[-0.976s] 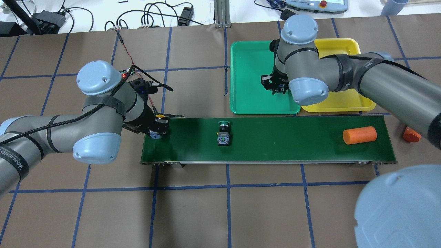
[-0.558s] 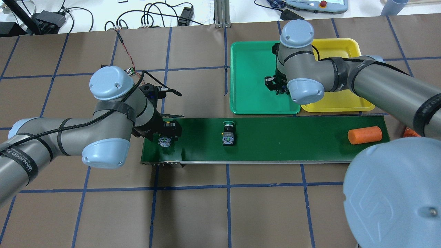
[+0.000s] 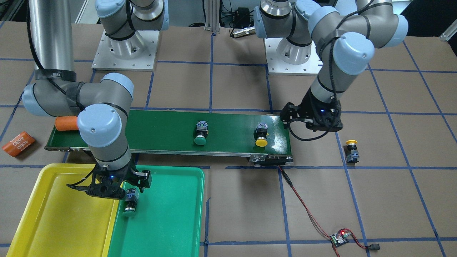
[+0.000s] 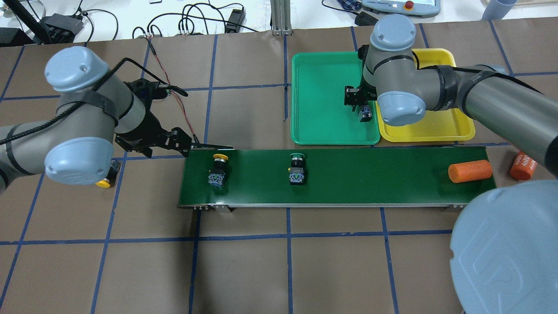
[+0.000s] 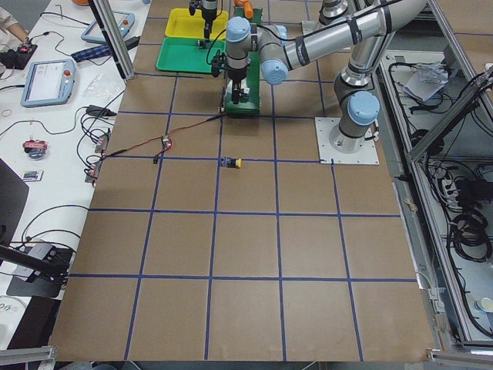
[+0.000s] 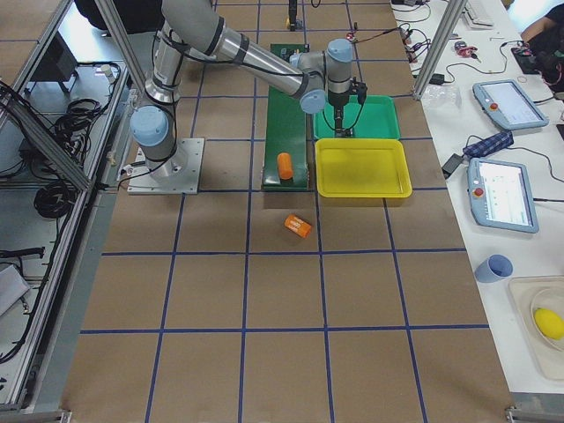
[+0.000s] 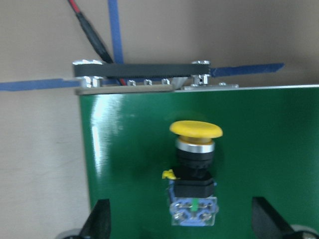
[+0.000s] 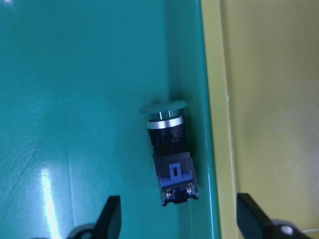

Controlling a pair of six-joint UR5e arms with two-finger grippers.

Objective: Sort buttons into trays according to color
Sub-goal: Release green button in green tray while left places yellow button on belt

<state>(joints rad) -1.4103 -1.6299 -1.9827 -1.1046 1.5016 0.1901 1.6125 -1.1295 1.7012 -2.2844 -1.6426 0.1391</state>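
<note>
Right tool (image 8: 180, 219) agape over green button (image 8: 169, 154), flat, cap away from robot

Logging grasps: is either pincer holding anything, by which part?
Nothing held. Both open: left pincer near the belt's yellow button, right pincer over the green tray's green button.

chunky silver-grey tubular left arm (image 4: 30, 150), same deal for the right arm (image 4: 501, 96), pale blue domed joint caps (image 4: 77, 160) with tiny screws, black straps (image 4: 89, 102) pinning a braided black cable (image 4: 127, 59), matte black left gripper (image 7: 182, 214) and right gripper (image 8: 180, 211)
</note>
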